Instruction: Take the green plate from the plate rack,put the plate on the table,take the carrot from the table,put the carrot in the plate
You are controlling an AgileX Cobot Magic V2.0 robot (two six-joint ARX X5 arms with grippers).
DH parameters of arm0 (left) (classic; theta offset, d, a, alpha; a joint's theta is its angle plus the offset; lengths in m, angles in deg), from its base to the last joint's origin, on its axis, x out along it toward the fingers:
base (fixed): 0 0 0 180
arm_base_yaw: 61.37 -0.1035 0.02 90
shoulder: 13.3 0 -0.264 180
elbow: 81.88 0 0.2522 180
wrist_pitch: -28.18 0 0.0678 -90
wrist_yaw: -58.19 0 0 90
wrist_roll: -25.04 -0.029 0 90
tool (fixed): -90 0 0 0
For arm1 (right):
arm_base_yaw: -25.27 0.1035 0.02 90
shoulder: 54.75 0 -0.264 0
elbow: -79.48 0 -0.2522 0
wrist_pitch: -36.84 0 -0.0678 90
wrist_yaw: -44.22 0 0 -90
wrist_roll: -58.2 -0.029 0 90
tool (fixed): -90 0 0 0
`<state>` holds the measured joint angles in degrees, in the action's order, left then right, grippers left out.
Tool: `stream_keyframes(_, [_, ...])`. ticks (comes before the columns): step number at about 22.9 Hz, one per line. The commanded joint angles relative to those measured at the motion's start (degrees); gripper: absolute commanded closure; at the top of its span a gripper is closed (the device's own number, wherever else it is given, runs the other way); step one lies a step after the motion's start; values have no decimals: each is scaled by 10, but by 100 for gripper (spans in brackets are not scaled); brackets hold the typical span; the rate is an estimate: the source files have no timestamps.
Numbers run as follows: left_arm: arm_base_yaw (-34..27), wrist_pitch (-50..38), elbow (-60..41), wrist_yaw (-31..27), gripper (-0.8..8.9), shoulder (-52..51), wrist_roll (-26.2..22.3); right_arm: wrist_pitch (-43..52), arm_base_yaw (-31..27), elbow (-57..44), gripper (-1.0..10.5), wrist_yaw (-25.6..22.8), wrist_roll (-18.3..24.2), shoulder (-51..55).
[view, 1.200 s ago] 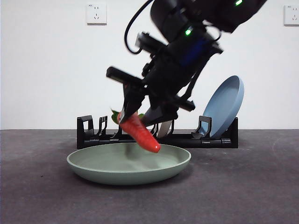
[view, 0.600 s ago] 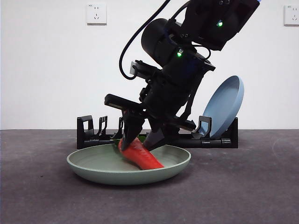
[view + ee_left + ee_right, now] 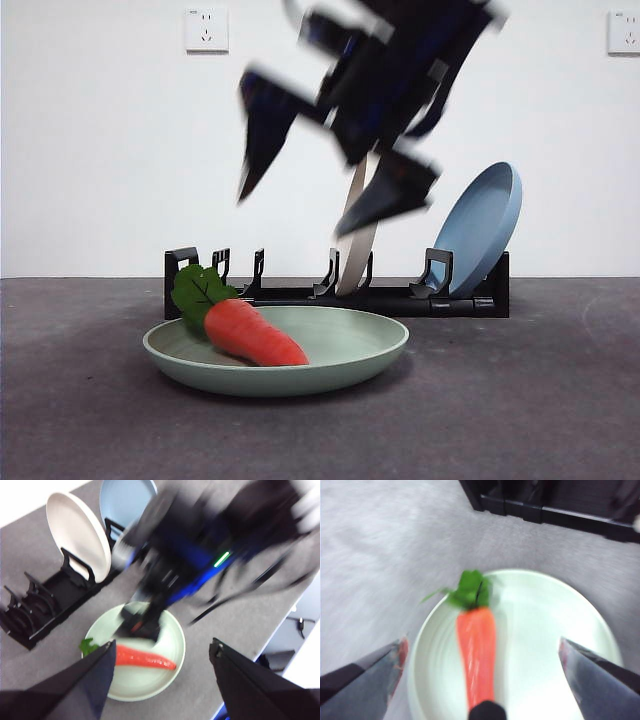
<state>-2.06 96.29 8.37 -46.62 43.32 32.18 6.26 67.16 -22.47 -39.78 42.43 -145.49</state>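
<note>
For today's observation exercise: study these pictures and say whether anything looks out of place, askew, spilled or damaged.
Nothing stands out. The orange-red toy carrot lies whole inside the pale sage-green round plate, which sits flat on the dark grey table. The cream plate and blue plate lean in the black plastic rack. The right claw is open above the carrot.

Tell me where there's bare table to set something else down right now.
Bare table lies right of the green plate and in front of it, plus the left strip by the plate rack. Crowded: the plate holds the carrot, and the open right pincer hangs above it.
</note>
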Motion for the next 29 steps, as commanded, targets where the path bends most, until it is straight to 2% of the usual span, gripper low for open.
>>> stream_keyframes(1, [1,13,-2,-2,499,-1,2,-116,2,0,443,1,34,80])
stream_keyframes(6, [1,60,-2,-1,499,-1,2,-371,2,0,447,1,50,267])
stream_keyframes(9, [1,76,-2,-1,499,-1,2,-428,2,0,447,2,50,331])
stream_keyframes(12, [1,90,-2,0,500,-1,3,-466,2,0,476,23,49,382])
stream_keyframes(14, [1,98,-2,0,509,-1,4,-482,2,0,590,36,49,409])
stream_keyframes(16, [1,103,-2,1,602,-1,4,-495,2,0,751,39,49,431])
stream_keyframes(18, [1,105,-2,1,803,-1,4,-504,2,0,905,45,49,449])
stream_keyframes(19, [1,105,-2,1,832,-1,4,-507,2,0,956,46,49,454])
stream_keyframes(29, [1,111,-2,1,817,-1,4,-525,2,0,945,44,49,465])
